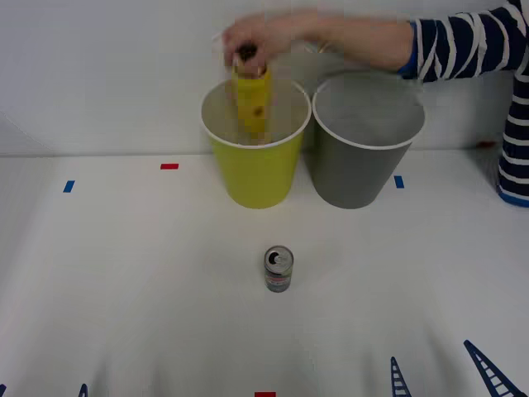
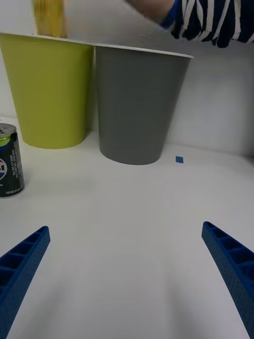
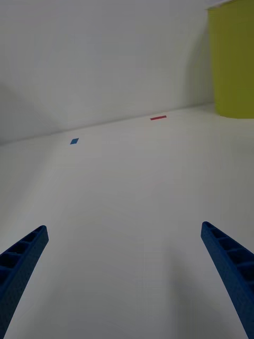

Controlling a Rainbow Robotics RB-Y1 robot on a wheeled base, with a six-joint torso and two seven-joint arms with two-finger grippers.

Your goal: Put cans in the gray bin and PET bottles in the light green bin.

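Spread wide and empty, both pairs of blue ribbed fingers: the right gripper (image 2: 127, 280) low over the desk (image 1: 124, 273) at the near right, the left gripper (image 3: 124, 280) low at the near left, facing bare surface with a blue tape mark (image 3: 74, 141) and a red tape mark (image 3: 157, 117) far ahead. Parked well short of anything to grasp, probably waiting while a person arranges the scene.

Nearest to the right gripper, and standing upright in the middle of the desk: the can (image 1: 278, 268), silver with a dark label band and pull-tab top up, alone and apart from both bins. Well placed for a straight approach from either side, slightly closer to the right arm by the look of the right wrist view, where it stands off to one side of the open fingers.

Farther back, against the wall, side by side and nearly touching: the light green bin (image 1: 254, 169) toward the left and the gray bin (image 1: 361, 157) toward the right, both upright with mouths open.

Over the green bin, held by its black cap in a person's hand (image 1: 256, 37) reaching in from the right on a striped sleeve (image 1: 467, 41): the PET bottle (image 1: 252, 99), yellow, upright, its lower part already below the rim. Impossible to tell whether going in or coming out.

Likely remaining work for the robot: can into the gray bin, once the hand is clear.
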